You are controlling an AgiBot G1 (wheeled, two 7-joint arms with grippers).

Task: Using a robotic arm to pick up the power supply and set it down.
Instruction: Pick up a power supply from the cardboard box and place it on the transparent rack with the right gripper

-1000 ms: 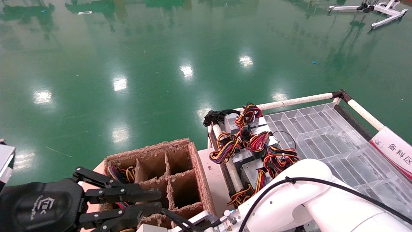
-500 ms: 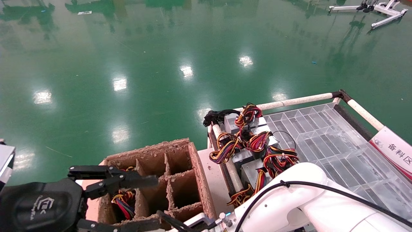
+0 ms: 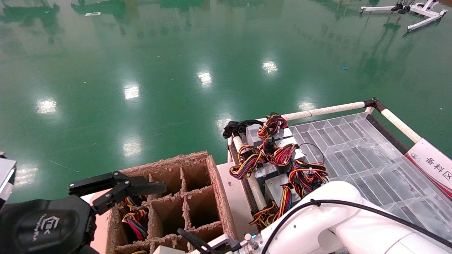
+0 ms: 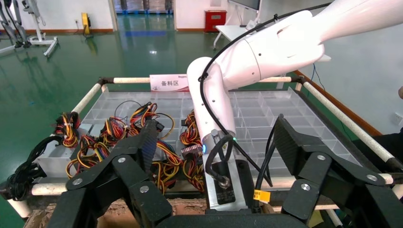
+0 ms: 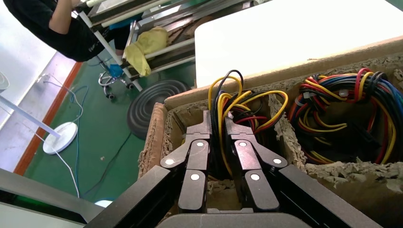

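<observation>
— Reaching down into the cardboard box (image 3: 215, 183) with the right gripper (image 5: 217, 118), at the end of the robotic arm (image 3: 317, 211). Pressed together or spread?

— Pressed together, pinching the yellow and black wires of a power supply (image 5: 247, 102). Sits in a corner compartment on the near side of the box. Shows only its wire loop above the fingers; cannot tell where the metal body lies beneath.

— And next to that compartment?

— Holds another wire bundle (image 5: 347, 109), red, yellow, blue and black, coiled behind the ragged cardboard divider, apart from the gripper.

— Left gripper (image 4: 214, 128)?

— Hovers over the left side of the box, spread wide, gripping nothing. Faces across toward the white arm, with its fingers (image 4: 138, 147) well apart.

— More units anywhere?

— Yes, to the right of the box, in the clear divided tray (image 3: 353, 148). Lie heaped at the tray's left end: several silver boxes (image 3: 277, 188) tangled in coloured cables, with some loops draped over the white rail (image 3: 259, 201) between tray and box. Beyond all that, glossy green floor (image 3: 141, 70).
</observation>
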